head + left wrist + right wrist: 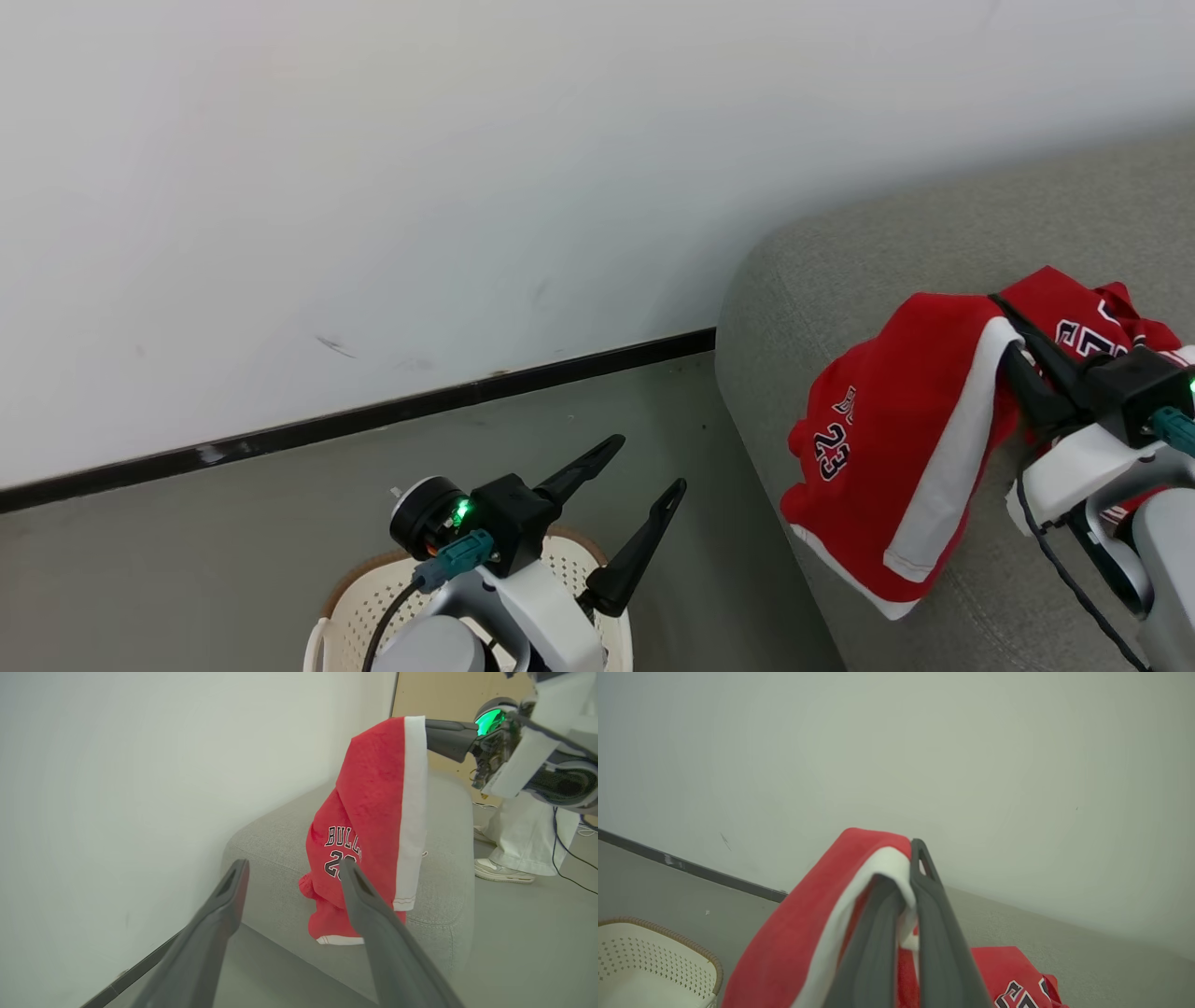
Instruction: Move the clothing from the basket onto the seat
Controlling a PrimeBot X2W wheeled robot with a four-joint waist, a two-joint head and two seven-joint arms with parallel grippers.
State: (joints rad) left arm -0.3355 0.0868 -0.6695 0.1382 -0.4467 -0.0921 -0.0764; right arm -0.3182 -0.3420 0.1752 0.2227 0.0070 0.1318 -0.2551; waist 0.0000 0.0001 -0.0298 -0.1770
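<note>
My right gripper [1005, 327] is shut on red shorts [887, 448] with a white band and a dark "23". The shorts hang from its fingers over the left end of the grey seat [840, 271]. In the right wrist view the gripper [903, 868] pinches the white band. A second red garment [1074, 313] lies on the seat behind it. My left gripper [648, 462] is open and holds nothing above the cream basket [350, 611]. From the left wrist, that gripper [294, 864] points at the hanging shorts [369, 812].
A white wall with a black skirting strip [373, 415] runs behind the basket and the seat. Grey floor [709, 523] lies between them. A person's white trouser leg and shoe [509, 835] stand beyond the seat's far end.
</note>
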